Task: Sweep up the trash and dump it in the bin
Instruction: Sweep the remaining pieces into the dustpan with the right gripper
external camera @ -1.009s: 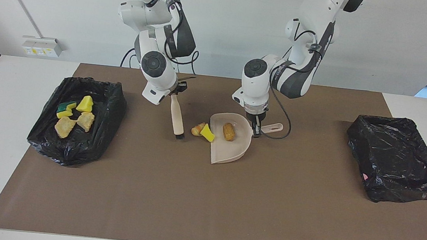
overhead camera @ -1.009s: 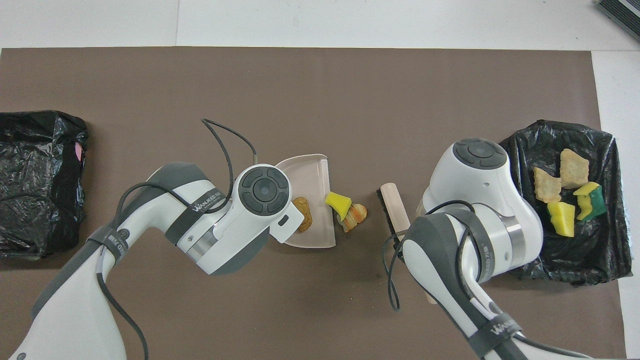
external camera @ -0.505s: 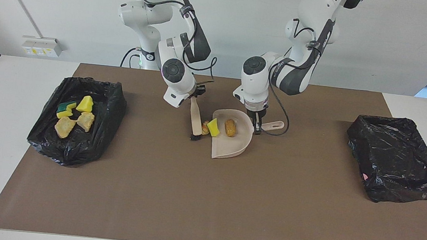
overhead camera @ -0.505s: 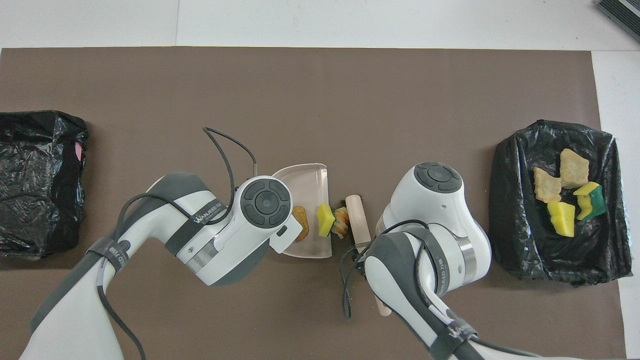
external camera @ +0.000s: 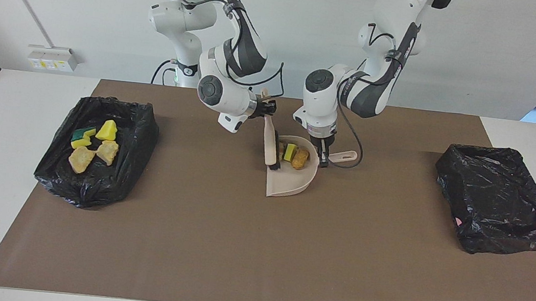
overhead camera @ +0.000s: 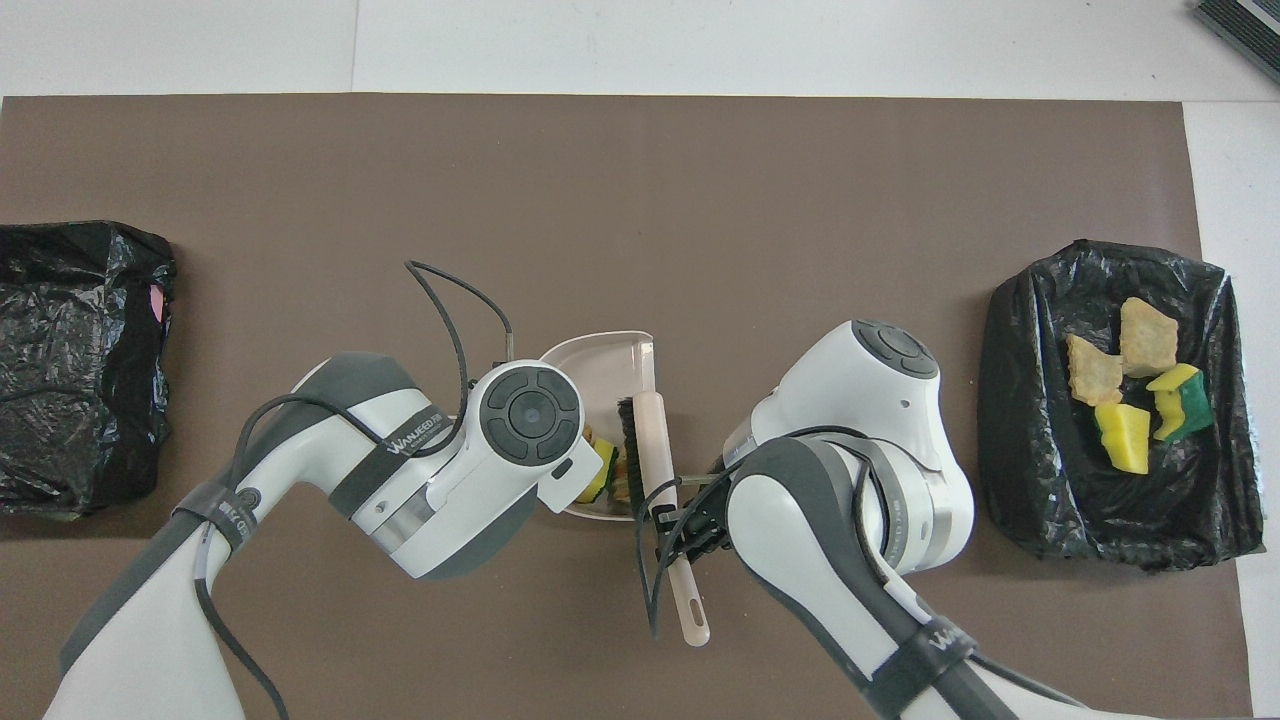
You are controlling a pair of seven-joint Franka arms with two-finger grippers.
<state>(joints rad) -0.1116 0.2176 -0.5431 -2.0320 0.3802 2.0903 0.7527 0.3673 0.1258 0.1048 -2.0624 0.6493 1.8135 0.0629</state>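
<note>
The right hand (external camera: 268, 114) is clamped on the handle of the brush (external camera: 271, 143), whose bristles sit below it at the open edge of the dustpan (external camera: 289, 184). The left hand (external camera: 322, 155) is closed on the dustpan's handle, with the pan lying on the brown mat (external camera: 258, 248) of the desk, just beside the right hand. Three pieces of trash (external camera: 294, 155) lie in the pan between the two hands, touching one another. Four more scraps (external camera: 92, 143) rest in the black-lined bin (external camera: 123, 176) at the right arm's end, well apart from both hands. A second bin (external camera: 499, 202) sits at the left arm's end.
</note>
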